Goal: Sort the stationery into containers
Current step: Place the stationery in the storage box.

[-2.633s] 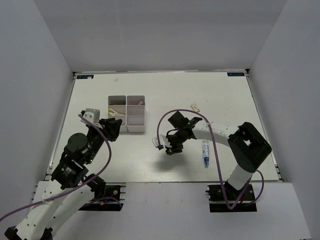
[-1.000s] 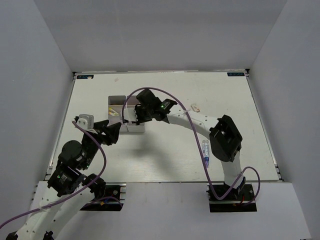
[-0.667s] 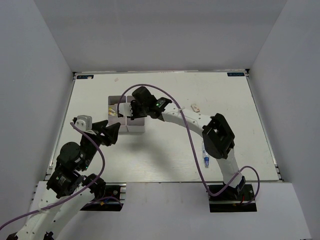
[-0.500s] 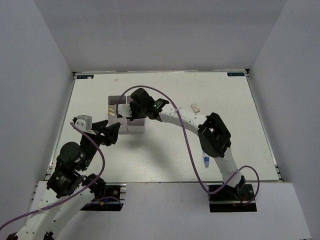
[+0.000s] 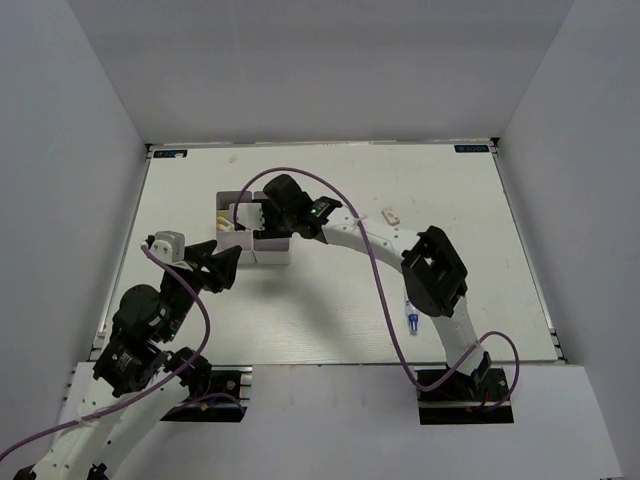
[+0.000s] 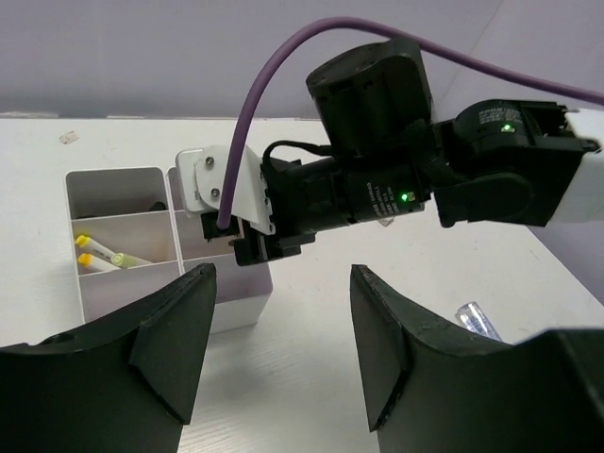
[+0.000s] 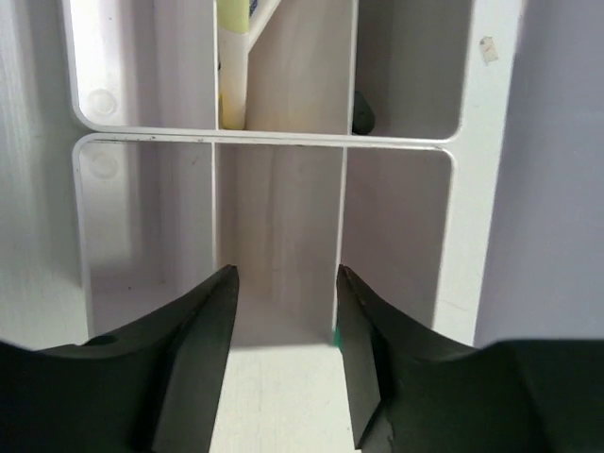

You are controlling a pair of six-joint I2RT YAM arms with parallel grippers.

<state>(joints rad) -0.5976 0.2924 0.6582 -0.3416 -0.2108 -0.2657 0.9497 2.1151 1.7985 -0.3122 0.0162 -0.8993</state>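
The white organizer box [image 5: 272, 252] stands left of the table's middle. My right gripper [image 5: 252, 222] hovers over it, jaws pointing down into a middle compartment [image 7: 283, 226]. It is shut on a beige eraser block [image 7: 283, 396] that fills the gap between the jaws; a green speck shows at its right edge. Yellow-capped pens [image 7: 231, 75] and a dark item [image 7: 362, 115] lie in far compartments. My left gripper [image 5: 225, 262] is open and empty, just near-left of the box. Another eraser [image 5: 390, 214] and the clear blue-tipped tube [image 5: 411, 320] lie on the table.
The right arm's forearm and purple cable [image 5: 350, 232] arch across the middle of the table. The tube also shows in the left wrist view [image 6: 477, 319]. White walls enclose the table on three sides.
My right arm swung from the table's middle leftward to above the organizer and has hardly moved in the last half second. My left arm drew back slightly toward its base.
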